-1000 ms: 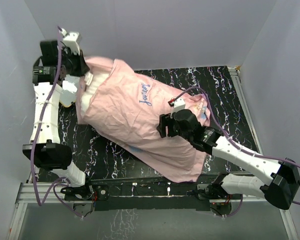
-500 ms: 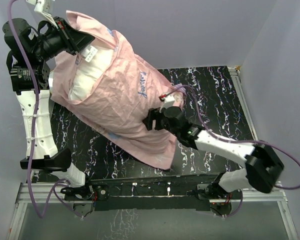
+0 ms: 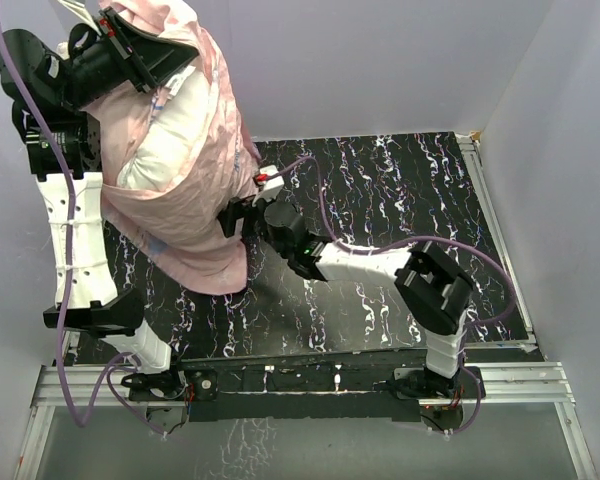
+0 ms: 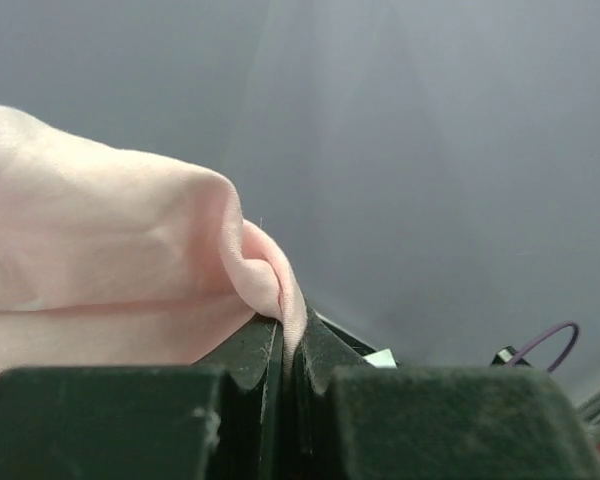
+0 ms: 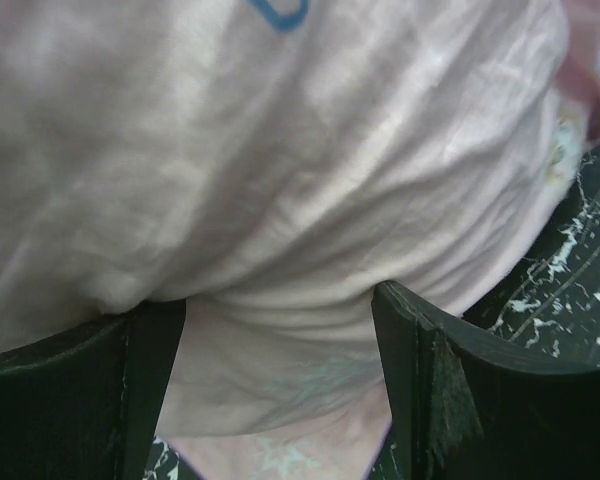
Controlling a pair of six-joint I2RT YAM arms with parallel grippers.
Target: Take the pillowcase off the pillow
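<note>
From above, the left gripper (image 3: 130, 50) is raised high at the far left corner, with the top of the pillowcase (image 3: 195, 200) gathered in it. The pink sack hangs from there down to the black marbled worktop (image 3: 400, 190). Its printed side faces out. The white pillow (image 3: 170, 125) bulges from the open side, partly out but wrapped along most of its length. Lifting by the fabric alone probably lets the pillow's weight work it downward. The right arm reaches across the worktop and its gripper (image 3: 238, 215) meets the lower flank of the hanging bundle, likely to hold the stuffing back while the case is drawn up.

The left wrist camera shows the left gripper's fingers (image 4: 250, 350) closed tight on a narrow fold of pale pink cloth. The fold rises out of the pinch in a small hump against the grey wall (image 4: 430, 150). The bite is thin, so a hard tug could slip it free.

The right wrist camera shows the right gripper's fingers (image 5: 80, 400) spread wide. The padded, wrinkled pink bulk fills the gap between them and touches both inner faces. Whether they squeeze it or only straddle it cannot be told. A corner of the worktop appears at the right edge, so the bundle's lower end sits close to the surface. The removal looks about midway.
</note>
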